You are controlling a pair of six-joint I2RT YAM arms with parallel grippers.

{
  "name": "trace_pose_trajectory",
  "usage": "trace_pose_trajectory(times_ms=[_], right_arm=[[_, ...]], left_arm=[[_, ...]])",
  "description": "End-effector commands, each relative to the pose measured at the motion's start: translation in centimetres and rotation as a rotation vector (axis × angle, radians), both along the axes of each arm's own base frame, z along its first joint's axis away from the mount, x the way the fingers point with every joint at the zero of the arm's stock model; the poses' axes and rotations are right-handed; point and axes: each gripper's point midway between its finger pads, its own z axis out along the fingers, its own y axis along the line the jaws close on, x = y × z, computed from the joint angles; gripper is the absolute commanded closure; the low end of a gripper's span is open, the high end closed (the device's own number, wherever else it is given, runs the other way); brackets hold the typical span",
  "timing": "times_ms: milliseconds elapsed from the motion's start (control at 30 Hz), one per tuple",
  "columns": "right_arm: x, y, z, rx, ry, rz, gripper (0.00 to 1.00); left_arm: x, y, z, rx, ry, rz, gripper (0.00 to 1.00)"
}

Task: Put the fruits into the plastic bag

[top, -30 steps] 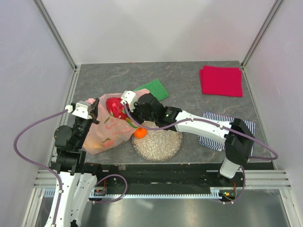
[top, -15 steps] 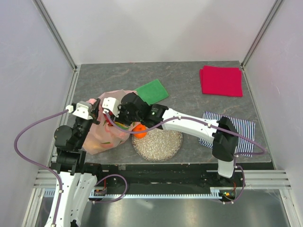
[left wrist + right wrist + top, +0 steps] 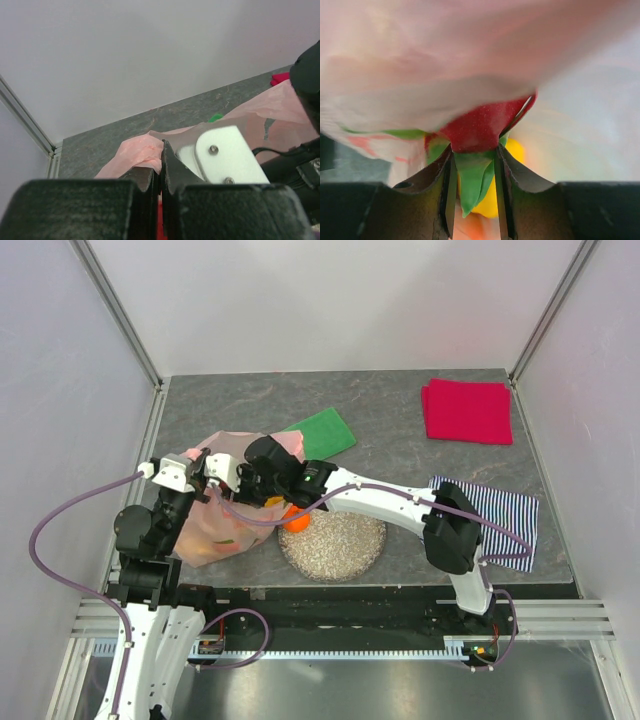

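Note:
The pale pink plastic bag (image 3: 215,525) lies at the table's left, its mouth lifted. My left gripper (image 3: 198,466) is shut on the bag's rim (image 3: 135,152), its jaws pressed together on the film (image 3: 161,150). My right arm (image 3: 262,465) reaches into the bag mouth, and from above its fingertips are hidden by the plastic. In the right wrist view my right gripper (image 3: 474,150) is shut on a red fruit (image 3: 477,127) with green leaves, inside the bag, with a yellow fruit (image 3: 515,150) behind it. An orange fruit (image 3: 293,519) sits at the plate's left rim.
The speckled grey plate (image 3: 345,550) lies to the right of the bag, under my right arm. A green cloth (image 3: 322,432) lies behind the bag, a red folded cloth (image 3: 467,411) at the back right, and a striped cloth (image 3: 510,515) at the right.
My right gripper has carried the red fruit leftward into the bag mouth, so the fruit no longer shows from above. The left gripper has kept hold of the rim.

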Motion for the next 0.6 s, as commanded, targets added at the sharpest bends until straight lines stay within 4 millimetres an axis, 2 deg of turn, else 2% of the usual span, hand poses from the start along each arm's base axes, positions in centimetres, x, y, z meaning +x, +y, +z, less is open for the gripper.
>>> trace_pose_trajectory(times_ms=[0,100,233,300,333,367,400,500,567], right_arm=[[-3.9,3.3,3.3,0.169,0.135,0.191,1.00],[-5.3,3.2,2.1,0.144,0.193,0.226,0.97],[-5.4,2.8,0.4,0.098,0.231,0.205,0.91],[-5.3,2.7,0.0,0.089,0.241,0.194,0.81],[-5.1,2.6,0.0,0.087,0.243,0.179,0.70],[-5.1,2.6,0.0,0.086,0.242,0.174,0.65],[-5.0,2.5,0.3,0.090,0.239,0.170,0.56],[-4.8,2.3,0.9,0.102,0.228,0.157,0.43],[-4.7,2.2,1.6,0.119,0.213,0.148,0.41]], left_arm=[[-0.1,-0.4,1.0,-0.013,-0.039,-0.023,0.98],[-0.2,-0.4,1.0,-0.015,-0.041,-0.022,0.98],[-0.1,-0.3,1.0,-0.016,-0.038,-0.019,0.98],[0.0,-0.3,0.9,-0.016,-0.037,-0.017,0.98],[-0.1,-0.3,1.0,-0.016,-0.038,-0.019,0.98],[-0.1,-0.3,1.0,-0.016,-0.038,-0.017,0.99],[-0.1,-0.3,1.0,-0.016,-0.038,-0.017,0.98],[-0.1,-0.3,1.0,-0.016,-0.038,-0.016,0.99],[-0.1,-0.3,1.0,-0.016,-0.038,-0.016,0.99]])
